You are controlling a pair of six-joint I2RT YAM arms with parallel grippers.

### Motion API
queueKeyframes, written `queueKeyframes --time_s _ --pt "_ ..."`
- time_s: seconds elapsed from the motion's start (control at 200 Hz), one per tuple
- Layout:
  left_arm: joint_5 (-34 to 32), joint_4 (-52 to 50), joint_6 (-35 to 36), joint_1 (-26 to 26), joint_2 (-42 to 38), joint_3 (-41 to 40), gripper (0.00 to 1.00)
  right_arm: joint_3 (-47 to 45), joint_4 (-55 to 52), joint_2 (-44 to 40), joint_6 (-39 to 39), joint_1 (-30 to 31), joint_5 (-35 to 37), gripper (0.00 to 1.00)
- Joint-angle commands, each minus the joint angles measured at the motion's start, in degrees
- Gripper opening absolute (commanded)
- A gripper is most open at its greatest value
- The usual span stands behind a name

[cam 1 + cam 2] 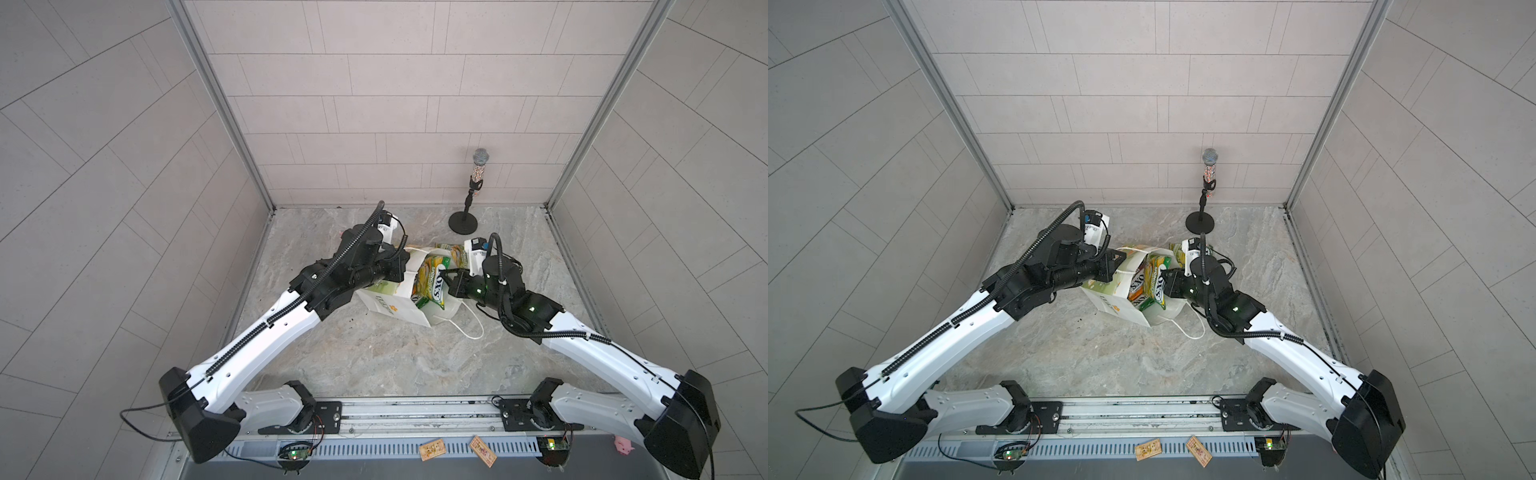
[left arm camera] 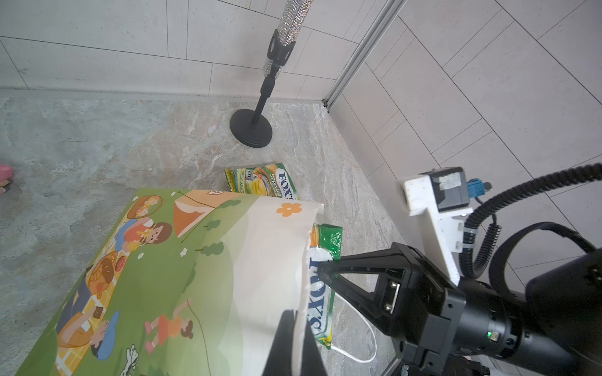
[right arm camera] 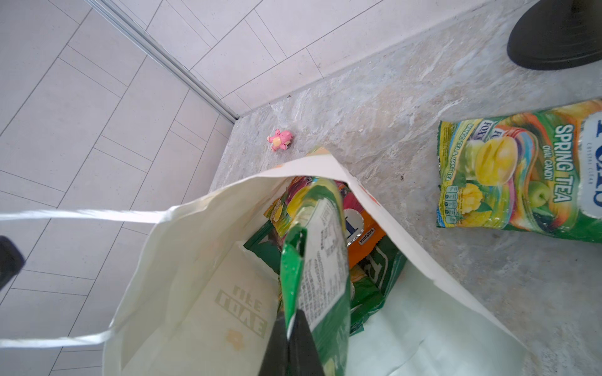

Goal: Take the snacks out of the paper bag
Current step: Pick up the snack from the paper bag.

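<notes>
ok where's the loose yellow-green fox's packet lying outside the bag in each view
A top view: yellow-green FOX'S packet behind the white paper bag.
A top view: same spot.
Left wrist: mid-picture.
Right wrist: right edge.
Shared landmark: black round stand base.

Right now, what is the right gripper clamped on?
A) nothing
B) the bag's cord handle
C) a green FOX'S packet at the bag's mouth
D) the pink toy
C: the right wrist view shows the right gripper shut on the green FOX'S packet standing in the mouth of the paper bag.
</notes>
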Motion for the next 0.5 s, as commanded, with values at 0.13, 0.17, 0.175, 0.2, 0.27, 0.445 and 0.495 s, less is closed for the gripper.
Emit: queueKeyframes --time_s 0.13,0.17,0.175,0.2,0.27,0.445,0.495 --pt "-2.65 0.0 0.07 -0.2 -2.85 -0.17 0.0 4.91 -3.56 -5.15 -2.22 -2.75 -7.42 0.0" --pt "-2.58 -0.08 0.12 -0.18 -2.85 -0.15 0.0 5.52 -4.02 -5.86 -2.45 -3.2 -7.74 0.0" --pt "-2.62 -0.08 0.17 -0.21 -2.85 -0.19 0.0 5.56 -4.1 -5.9 -2.46 -3.25 -7.72 0.0" --pt "-2.5 -0.09 0.14 -0.2 -2.85 -0.15 0.0 5.87 -4.4 -6.38 -2.6 -3.5 -7.91 0.0" --pt "-2.17 -0.09 0.28 -0.23 -2.68 -0.15 0.0 6.71 -4.76 -7.28 -2.48 -4.73 -9.25 0.0" --pt "-1.96 -0.17 0.29 -0.21 -2.67 -0.17 0.0 9.09 -5.58 -10.07 -2.14 -8.9 -12.28 0.0" --pt "-1.9 -0.15 0.3 -0.17 -2.65 -0.24 0.0 10.0 -6.78 -10.85 -2.82 -9.97 -12.22 0.0"
